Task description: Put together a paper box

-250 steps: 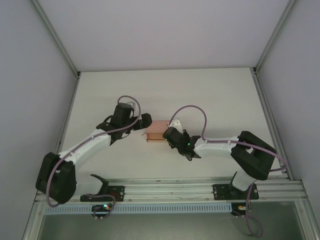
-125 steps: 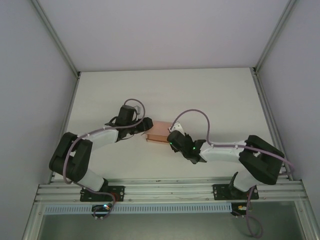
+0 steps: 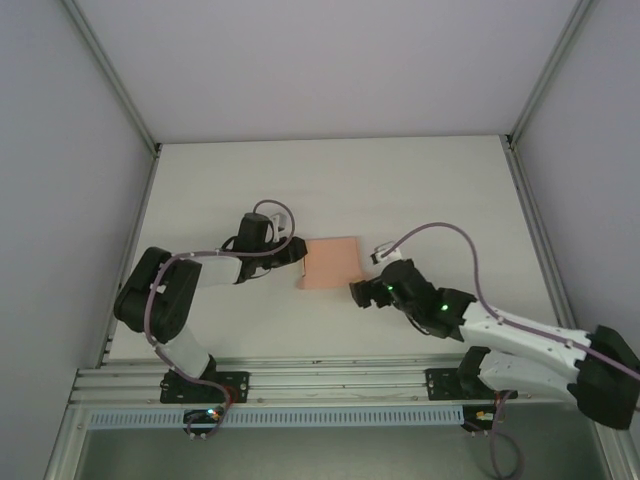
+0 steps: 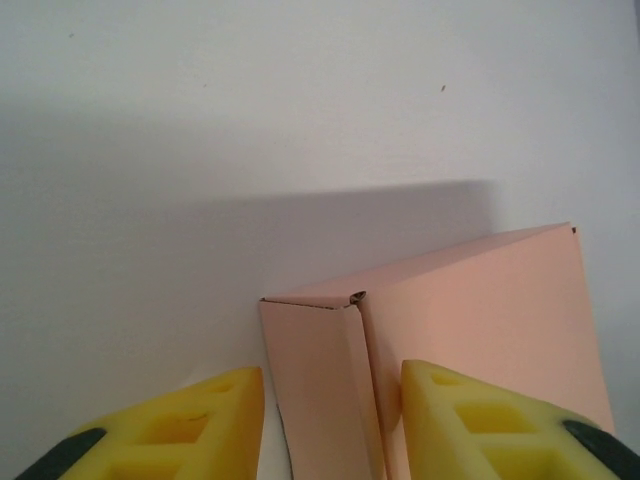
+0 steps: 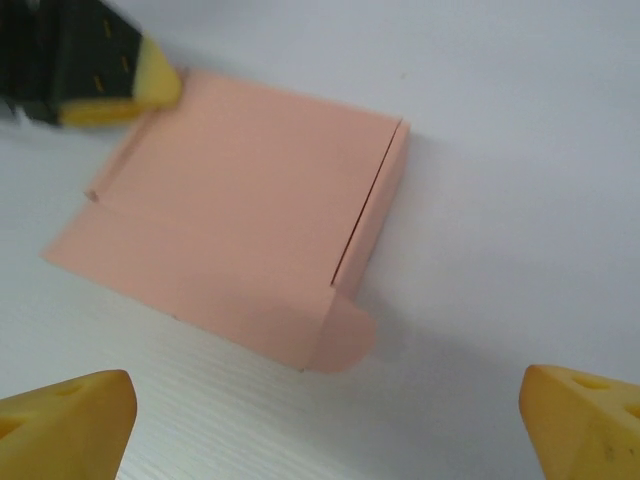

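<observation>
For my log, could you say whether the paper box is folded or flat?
Folded: the paper box has upright side walls; one rounded tab protrudes.

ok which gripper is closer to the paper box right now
Left. The left gripper sits at the left end of the paper box, its fingers either side of the end flap. The right gripper is open off the box's near right corner, with bare table between.

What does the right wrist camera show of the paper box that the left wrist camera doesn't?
Right wrist: the whole top face of the paper box, a rounded tab at its near corner, and the right gripper open, clear of it. Left wrist: the folded end flap, between the yellow pads of the left gripper. Both: the pink box lying on the white table.
</observation>
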You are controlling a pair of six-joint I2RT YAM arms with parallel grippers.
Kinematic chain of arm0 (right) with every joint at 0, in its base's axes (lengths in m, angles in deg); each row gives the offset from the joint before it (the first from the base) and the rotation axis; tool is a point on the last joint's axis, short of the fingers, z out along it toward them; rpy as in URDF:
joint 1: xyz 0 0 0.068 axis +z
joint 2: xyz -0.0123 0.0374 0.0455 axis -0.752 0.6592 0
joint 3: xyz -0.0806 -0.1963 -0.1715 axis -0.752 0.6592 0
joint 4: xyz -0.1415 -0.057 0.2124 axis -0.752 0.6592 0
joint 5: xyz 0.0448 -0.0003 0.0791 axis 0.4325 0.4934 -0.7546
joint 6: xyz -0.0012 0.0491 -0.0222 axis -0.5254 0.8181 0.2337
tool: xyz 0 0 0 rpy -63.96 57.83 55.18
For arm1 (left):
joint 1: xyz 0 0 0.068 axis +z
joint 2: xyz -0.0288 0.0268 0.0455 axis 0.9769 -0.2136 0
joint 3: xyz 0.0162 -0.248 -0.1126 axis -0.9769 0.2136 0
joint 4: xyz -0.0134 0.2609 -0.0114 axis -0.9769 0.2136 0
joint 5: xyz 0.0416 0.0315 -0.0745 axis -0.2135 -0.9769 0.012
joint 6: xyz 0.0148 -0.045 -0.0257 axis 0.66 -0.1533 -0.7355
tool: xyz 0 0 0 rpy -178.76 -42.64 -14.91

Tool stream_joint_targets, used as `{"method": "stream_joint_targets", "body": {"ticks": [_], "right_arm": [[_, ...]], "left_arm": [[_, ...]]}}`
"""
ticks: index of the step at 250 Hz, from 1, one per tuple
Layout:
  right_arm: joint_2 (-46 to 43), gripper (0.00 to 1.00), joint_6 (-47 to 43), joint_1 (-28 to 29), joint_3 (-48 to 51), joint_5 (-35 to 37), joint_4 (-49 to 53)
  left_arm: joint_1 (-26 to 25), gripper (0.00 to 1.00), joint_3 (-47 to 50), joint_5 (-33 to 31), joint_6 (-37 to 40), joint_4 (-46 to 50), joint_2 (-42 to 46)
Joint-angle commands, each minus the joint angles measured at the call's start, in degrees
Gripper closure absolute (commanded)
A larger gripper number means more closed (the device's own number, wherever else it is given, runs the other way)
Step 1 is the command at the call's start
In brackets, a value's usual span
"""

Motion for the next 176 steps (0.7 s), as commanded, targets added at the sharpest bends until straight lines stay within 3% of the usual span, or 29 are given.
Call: {"method": "stream_joint_targets", "body": {"ticks": [1, 41, 81, 110, 131, 176], "right_arm": [[-2.9, 0.0, 6.4, -5.2, 0.8, -10.7, -3.9], [4.0, 0.0, 14.2, -12.3, -2.7, -18.7, -6.0], [15.6, 0.0, 16.0, -15.9, -8.6, -22.3, -5.0], [23.2, 0.0, 18.1, -19.3, -11.9, -28.7, -8.4], [29.3, 0.0, 18.6, -20.7, -13.5, -33.4, -13.3], [38.3, 0.0, 18.5, -21.3, -19.3, -39.6, -14.2]], "left_arm": [[0.7, 0.65, 2.5, -0.6, 0.2, 1.9, -3.2], [2.1, 0.7, 5.3, 1.0, -2.0, -2.9, -4.1], [5.5, 0.75, 8.2, 3.0, -3.9, -7.6, -5.7], [6.4, 0.77, 10.3, 5.8, -5.0, -12.6, -6.8], [6.7, 0.79, 11.2, 7.0, -5.9, -15.1, -7.7], [7.8, 0.81, 13.5, 8.7, -7.8, -20.8, -8.7]]}}
